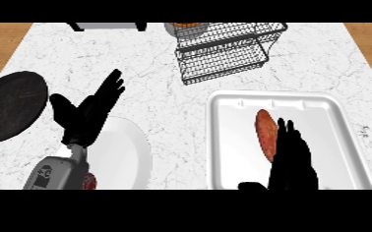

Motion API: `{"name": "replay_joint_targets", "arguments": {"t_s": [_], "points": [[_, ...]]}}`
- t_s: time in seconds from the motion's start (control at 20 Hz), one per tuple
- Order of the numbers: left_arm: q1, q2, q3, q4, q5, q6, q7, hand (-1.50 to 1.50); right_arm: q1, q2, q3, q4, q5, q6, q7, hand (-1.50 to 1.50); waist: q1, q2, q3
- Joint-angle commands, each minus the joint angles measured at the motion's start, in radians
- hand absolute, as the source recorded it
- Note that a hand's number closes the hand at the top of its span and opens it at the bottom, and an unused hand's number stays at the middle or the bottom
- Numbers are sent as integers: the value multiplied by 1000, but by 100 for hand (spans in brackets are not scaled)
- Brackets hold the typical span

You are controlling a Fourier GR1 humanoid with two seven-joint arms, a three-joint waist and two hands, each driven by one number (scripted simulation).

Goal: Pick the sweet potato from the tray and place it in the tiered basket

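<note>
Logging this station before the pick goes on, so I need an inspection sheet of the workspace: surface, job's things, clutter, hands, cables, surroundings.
Surface: white marbled counter, wooden floor showing past its far corners.
Job's things: sweet potato lies lengthwise in the white tray at near right; black wire tiered basket stands at the far side, apart from the tray.
Clutter: white plate at near left; dark round pan or plate at the left edge; an orange item in a container behind the basket, too cut off to name.
Hands: left hand open, fingers up, over the plate's edge; right hand open, over the tray beside the sweet potato.
Cables: nothing seen.
Surroundings: a white appliance at the far edge.
</note>
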Motion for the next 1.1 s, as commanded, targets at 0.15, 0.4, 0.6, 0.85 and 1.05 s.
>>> {"name": "replay_joint_targets", "arguments": {"t_s": [0.15, 0.4, 0.6, 0.85, 1.05], "points": [[14, -32, 8, 14, -28, -18, 3, 0, -6, -13, -75, 78, -1, -107, -20, -150, 0, 3, -6], [29, -24, 43, 20, -25, -48, -2, 0, 65, -16, -43, 16, -1, -131, -34, -150, -2, 3, -6], [-55, -22, 79, 55, -35, -54, 24, 0, -28, 13, -99, 158, -39, -204, -89, -150, 0, 4, -6], [19, -60, 48, 0, -65, -40, 16, 0, -110, 1, -218, 289, -114, -241, -149, -150, 3, 4, -6], [23, -105, 27, 8, -93, -29, -4, 0, -81, -19, -239, 275, -151, -236, -179, -150, 1, 4, -6]]}}
